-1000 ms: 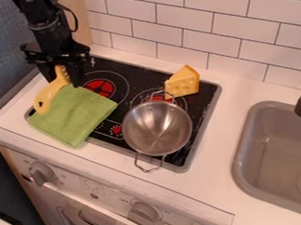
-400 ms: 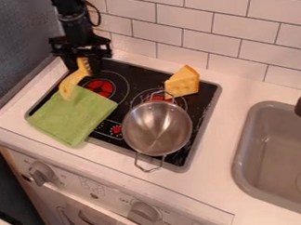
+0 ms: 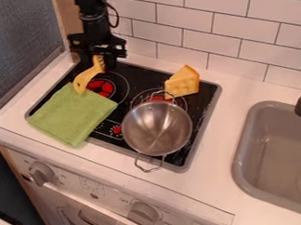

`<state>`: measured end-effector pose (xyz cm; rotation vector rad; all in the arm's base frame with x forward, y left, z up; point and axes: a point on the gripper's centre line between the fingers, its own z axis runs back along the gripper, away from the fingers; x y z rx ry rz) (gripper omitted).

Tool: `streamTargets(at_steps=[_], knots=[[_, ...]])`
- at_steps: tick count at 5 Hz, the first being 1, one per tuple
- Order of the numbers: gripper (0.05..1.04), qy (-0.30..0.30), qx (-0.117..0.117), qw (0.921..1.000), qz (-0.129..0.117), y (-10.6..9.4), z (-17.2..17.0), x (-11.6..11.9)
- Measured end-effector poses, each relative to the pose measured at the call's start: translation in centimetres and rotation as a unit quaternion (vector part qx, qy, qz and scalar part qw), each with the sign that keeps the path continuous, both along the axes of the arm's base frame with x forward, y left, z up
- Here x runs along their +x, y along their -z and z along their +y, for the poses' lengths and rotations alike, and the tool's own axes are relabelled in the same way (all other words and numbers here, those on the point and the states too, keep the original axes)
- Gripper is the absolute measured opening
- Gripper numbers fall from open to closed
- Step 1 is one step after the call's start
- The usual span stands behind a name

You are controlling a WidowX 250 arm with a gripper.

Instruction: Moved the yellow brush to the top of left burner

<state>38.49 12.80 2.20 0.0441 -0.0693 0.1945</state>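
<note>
Toward two o'clock the arm has swung, bringing the brush nearer the burner. One black stove top carries one steel pot at four o'clock, one green towel at nine and one cheese wedge at two. Left burner glows at eleven. One gripper pinches one yellow brush, its free end toward seven, by the burner's edge. Picking up is done; centring, setting down and release seem left.

Toy kitchen: stovetop, grey sink, white tiled wall, oven knobs.
</note>
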Motion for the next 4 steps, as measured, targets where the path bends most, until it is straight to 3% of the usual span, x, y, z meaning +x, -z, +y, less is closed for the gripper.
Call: streamTargets(at_steps=[2, 3, 4], knots=[[0.561, -0.002, -0.011, 0.9999, 0.001, 0.21, 0.05, 1.8], [0.658, -0.004, -0.016, 0.9998, 0.013, 0.76, -0.05, 1.62], [0.952, -0.009, -0.019, 0.9997, 0.014, 0.59, -0.16, 1.69]])
